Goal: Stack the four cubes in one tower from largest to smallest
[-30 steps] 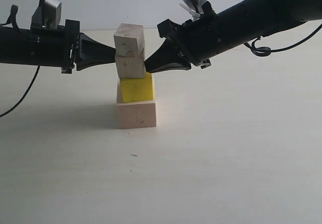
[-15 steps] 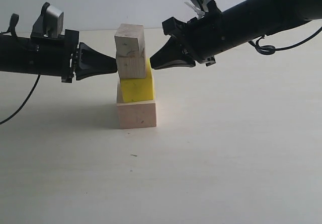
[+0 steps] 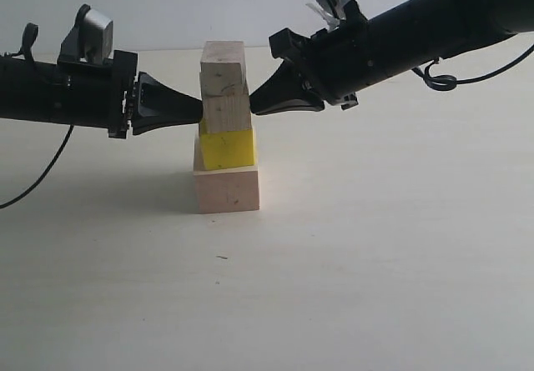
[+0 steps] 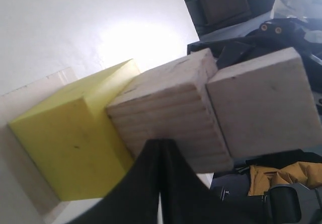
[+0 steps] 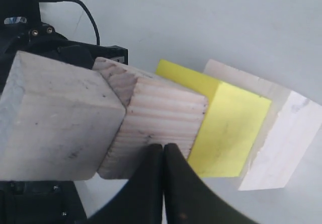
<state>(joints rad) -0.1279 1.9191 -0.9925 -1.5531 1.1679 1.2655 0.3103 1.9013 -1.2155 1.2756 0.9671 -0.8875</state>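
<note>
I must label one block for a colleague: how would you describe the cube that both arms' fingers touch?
On the pale table stands a four-cube tower. Counting up from its large pale base, past the yellow cube, it is the third cube. Bare wood with striped end grain, it alone has black fingers touching it from both sides, unlike the cube on top.

A pale, cream-coloured tabletop [image 3: 375, 288] fills most of the exterior view, with a tiny dark speck [image 3: 221, 258] lying on it toward the front and a plain white wall [image 3: 209, 4] rising behind. In the left wrist view, a crumpled orange-yellow cloth [image 4: 269, 176] lies among dark clutter, and dark shelving [image 4: 221, 2] stands off the tabletop.
</note>
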